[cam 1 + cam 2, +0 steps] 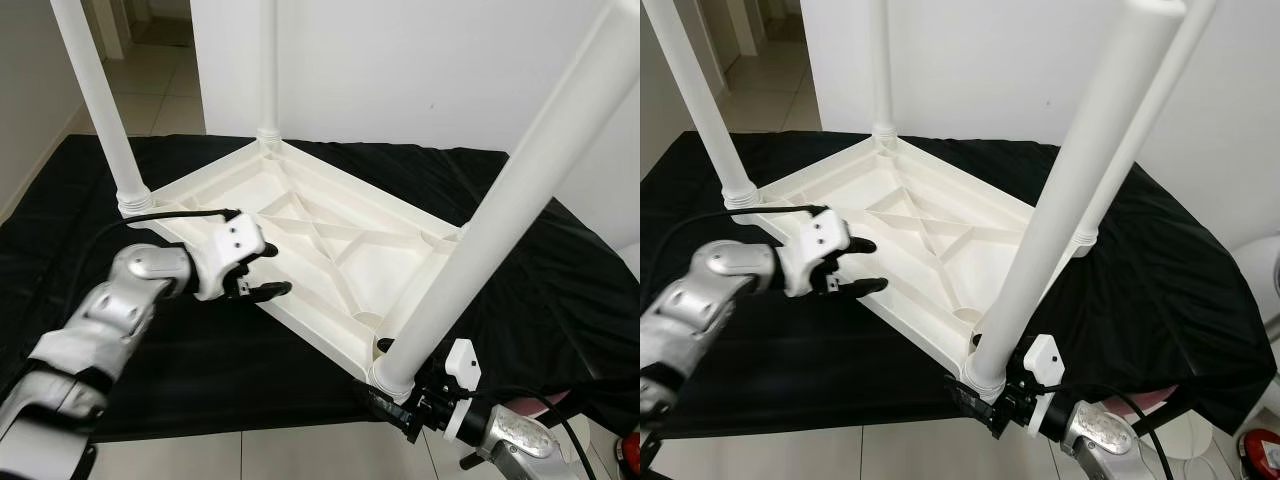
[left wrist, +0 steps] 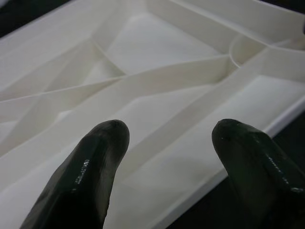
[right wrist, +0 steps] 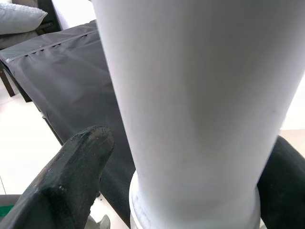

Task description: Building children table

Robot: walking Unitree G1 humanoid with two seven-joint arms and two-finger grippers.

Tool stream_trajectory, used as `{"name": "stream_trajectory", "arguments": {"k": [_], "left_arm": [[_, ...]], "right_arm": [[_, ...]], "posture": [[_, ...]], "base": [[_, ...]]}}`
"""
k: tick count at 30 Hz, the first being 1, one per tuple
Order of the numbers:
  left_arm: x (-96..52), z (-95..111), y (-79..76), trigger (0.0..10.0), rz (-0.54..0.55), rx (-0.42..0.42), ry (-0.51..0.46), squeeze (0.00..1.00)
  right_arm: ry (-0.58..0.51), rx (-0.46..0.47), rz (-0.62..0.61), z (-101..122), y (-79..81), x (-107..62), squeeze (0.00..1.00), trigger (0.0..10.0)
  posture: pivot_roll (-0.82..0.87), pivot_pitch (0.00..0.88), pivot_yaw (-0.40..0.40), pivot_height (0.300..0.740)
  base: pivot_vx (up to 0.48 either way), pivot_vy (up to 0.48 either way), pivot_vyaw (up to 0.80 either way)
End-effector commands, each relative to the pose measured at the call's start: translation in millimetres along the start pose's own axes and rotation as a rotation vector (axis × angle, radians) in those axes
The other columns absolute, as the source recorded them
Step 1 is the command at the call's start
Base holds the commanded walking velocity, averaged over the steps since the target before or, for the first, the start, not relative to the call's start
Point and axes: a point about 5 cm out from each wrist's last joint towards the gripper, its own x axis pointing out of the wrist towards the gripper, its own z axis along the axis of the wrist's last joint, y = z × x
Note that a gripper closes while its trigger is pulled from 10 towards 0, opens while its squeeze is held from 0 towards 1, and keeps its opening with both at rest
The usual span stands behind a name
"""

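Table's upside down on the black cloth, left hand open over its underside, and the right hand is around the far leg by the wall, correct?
Not quite. The right hand is around the nearest leg, at its base by the front corner of the upside-down table, as the left eye view shows. The left hand is open over the underside, and the black cloth lies beneath.

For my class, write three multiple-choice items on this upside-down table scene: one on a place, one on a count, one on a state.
1. Where does the white plastic tabletop lie?
A. on a black cloth
B. on bare tiles
C. on a wooden bench

2. How many white tube legs stand in its corner sockets?
A. two
B. three
C. four

3. How is the left gripper?
A. shut on a leg
B. open above the tabletop
C. holding a screwdriver

Key: 1 A, the black cloth spreads beneath it. 2 C, one leg rises at every corner. 3 B, its black fingers are spread with nothing between them, while the right gripper sits around the nearest leg.
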Motion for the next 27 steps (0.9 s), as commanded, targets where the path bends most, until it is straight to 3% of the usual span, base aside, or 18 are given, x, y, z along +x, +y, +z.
{"name": "stream_trajectory", "arguments": {"k": [1,8,16,25,27], "left_arm": [[7.1,-3,-3.8,10.0,-0.07,0.026,0.03,0.0],[14.6,-14,-6.1,10.0,-0.173,0.053,0.083,0.0],[20.5,-22,-5.2,10.0,-0.199,0.068,0.13,0.0],[23.8,-24,-3.5,10.0,-0.198,0.068,0.134,0.0],[23.0,-24,-1.8,10.0,-0.195,0.066,0.132,0.0]], "right_arm": [[0.003,-0.002,0.019,0,4.4,0.3,0.0,10.0],[0.016,-0.015,0.02,2,4.8,-6.5,0.0,10.0],[0.008,-0.011,0.023,5,4.9,-8.2,0.0,10.0],[-0.067,-0.072,-0.202,-2,-0.3,-8.5,0.0,10.0],[-0.104,-0.093,-0.237,-3,9.1,-8.3,0.0,10.0]], "posture": [[-0.02,0.0,-0.04,0.74],[-0.04,0.0,-0.034,0.74],[-0.05,0.0,-0.035,0.74],[-0.05,0.0,-0.039,0.74],[-0.05,0.0,-0.032,0.74]], "base": [[0.0,0.0,0.0],[0.0,0.0,0.0],[0.0,0.0,0.0],[0.0,0.0,0.0],[0.0,0.0,0.0]]}}
